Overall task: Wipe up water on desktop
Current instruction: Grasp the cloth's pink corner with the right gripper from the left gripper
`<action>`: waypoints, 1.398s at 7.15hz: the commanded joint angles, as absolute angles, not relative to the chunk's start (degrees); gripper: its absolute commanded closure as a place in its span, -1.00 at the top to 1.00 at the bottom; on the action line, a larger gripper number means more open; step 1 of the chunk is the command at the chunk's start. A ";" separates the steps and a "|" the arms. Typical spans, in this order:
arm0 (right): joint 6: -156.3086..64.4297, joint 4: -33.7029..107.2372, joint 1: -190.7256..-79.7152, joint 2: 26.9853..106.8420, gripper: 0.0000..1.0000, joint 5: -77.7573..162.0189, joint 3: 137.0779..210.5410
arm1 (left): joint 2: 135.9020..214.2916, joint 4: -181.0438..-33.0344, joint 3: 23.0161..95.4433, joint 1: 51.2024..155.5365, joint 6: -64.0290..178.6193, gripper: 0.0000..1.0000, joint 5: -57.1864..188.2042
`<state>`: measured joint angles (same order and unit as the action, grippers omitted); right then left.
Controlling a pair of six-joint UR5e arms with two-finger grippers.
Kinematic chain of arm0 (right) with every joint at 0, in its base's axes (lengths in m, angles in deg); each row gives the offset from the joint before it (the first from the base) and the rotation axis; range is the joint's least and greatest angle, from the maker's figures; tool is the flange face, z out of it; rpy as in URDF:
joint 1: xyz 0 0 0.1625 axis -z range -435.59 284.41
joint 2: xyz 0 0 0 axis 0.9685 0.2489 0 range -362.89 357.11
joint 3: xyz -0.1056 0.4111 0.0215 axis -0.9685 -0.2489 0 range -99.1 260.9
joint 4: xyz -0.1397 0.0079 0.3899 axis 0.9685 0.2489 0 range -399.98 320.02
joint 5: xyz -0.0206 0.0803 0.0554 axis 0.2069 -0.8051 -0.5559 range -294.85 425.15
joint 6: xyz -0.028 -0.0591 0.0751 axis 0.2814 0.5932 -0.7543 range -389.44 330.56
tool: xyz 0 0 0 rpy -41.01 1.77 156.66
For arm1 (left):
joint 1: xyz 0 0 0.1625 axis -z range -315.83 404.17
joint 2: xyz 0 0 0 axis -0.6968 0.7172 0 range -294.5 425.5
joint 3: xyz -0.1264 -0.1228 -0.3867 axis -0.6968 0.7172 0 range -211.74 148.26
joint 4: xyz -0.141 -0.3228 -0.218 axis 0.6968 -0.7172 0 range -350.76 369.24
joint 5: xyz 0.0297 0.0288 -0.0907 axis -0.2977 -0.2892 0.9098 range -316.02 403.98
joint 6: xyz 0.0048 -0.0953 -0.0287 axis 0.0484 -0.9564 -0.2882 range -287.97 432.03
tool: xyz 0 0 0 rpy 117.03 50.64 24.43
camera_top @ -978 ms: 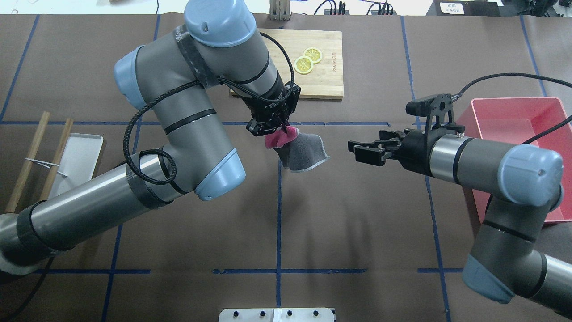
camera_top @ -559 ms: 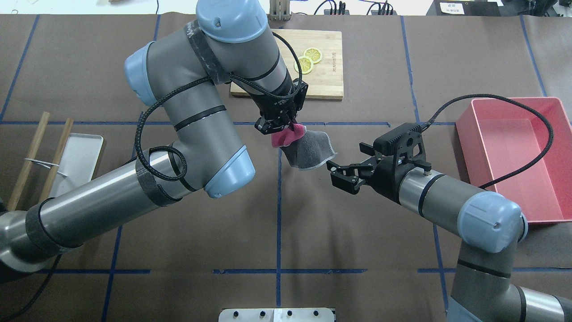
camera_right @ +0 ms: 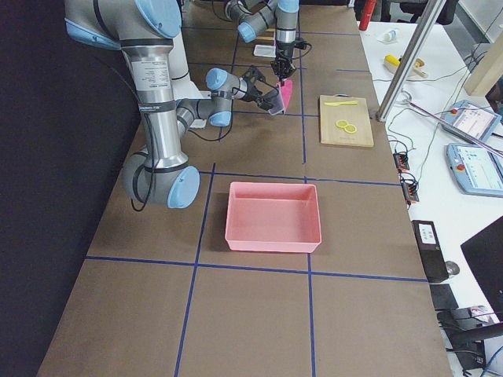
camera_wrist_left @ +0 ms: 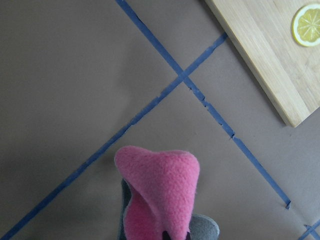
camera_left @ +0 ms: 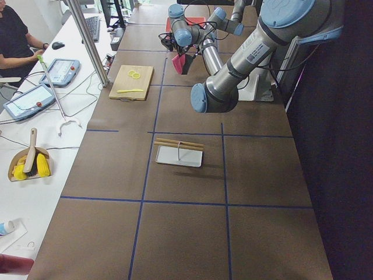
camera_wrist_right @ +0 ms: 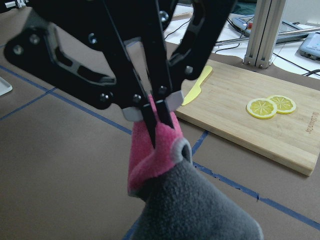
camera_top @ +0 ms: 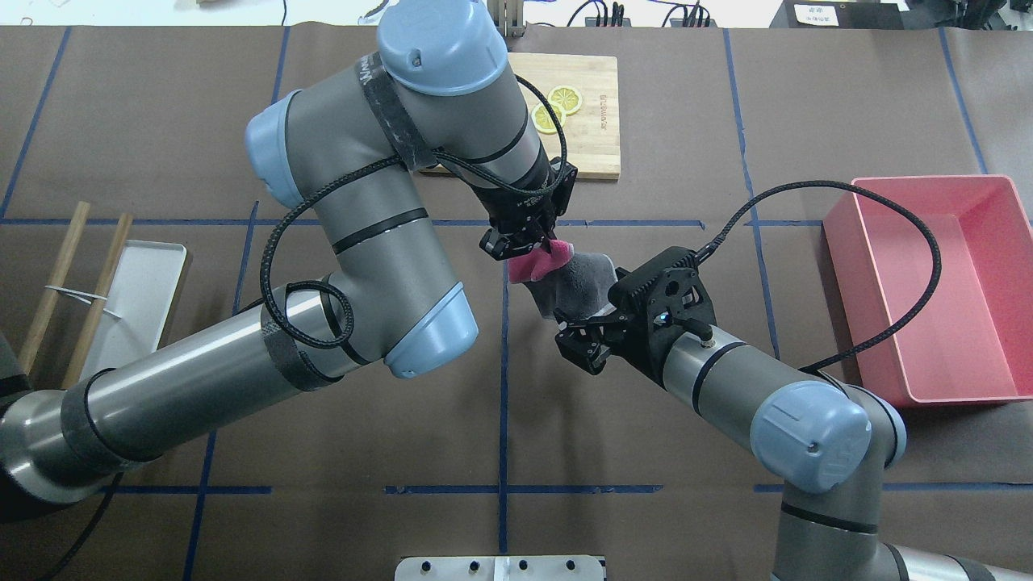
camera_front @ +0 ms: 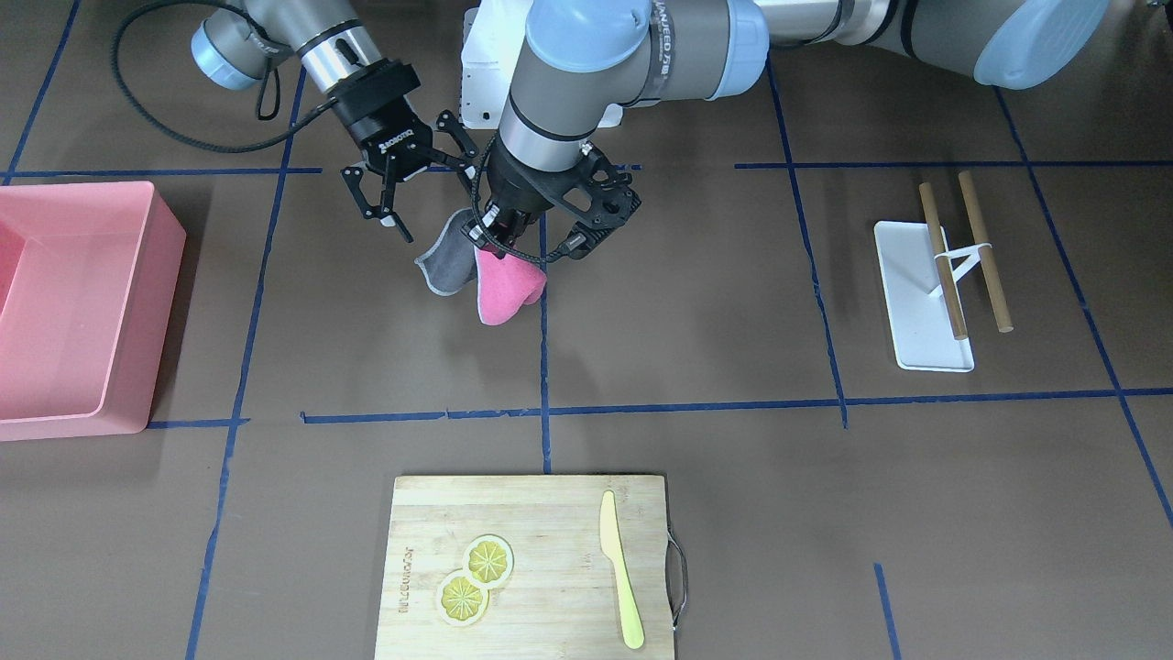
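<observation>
Two grippers meet over the middle of the counter (camera_top: 646, 420), above a crossing of blue tape (camera_top: 503, 403) on the robot's side of the board (camera_top: 593, 121). The left gripper (camera_top: 520, 246) is clenched on the top of a pink and grey cloth (camera_top: 565, 278). The right wrist view shows the left gripper's fingertips (camera_wrist_right: 150, 112) pinching a pink fold. The right gripper (camera_top: 577, 345) stands released, jaws spread, just beside the grey flap and apparently not touching it.

The cloth hangs bunched, its long axis close to upright. The pinched end points up and the loose end points down at the counter. The grey flap trails off sideways toward the right gripper. The lowest edge hangs clear of the counter.

The counter lies flat under both arms, its long axis running across the robot from side to side. No puddle shows on it in any view, so the wet spot cannot be placed.

By my reading, wiping has not begun. The step in hand is readying the cloth, likely with the right gripper set to take the grey flap. That calls for closing squarely on the flap without tugging the pink fold loose. The cloth then needs lowering flat enough to press on the counter.
</observation>
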<state>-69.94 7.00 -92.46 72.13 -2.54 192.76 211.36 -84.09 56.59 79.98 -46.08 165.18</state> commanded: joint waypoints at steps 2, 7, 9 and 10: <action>-69.34 7.83 -92.11 71.64 0.99 -2.17 192.70 | 211.40 -84.10 57.90 77.84 -46.62 -0.97 165.26; -69.34 7.83 -91.94 71.73 0.73 -2.08 192.79 | 211.23 -84.28 59.22 75.81 -46.63 -0.97 165.35; -69.43 7.83 -91.76 71.81 0.09 -2.00 192.96 | 211.23 -84.36 59.40 75.81 -46.28 -0.97 165.35; -69.43 7.83 -91.67 71.90 -0.16 -1.82 192.96 | 211.14 -84.36 59.40 75.81 -46.28 -0.97 165.35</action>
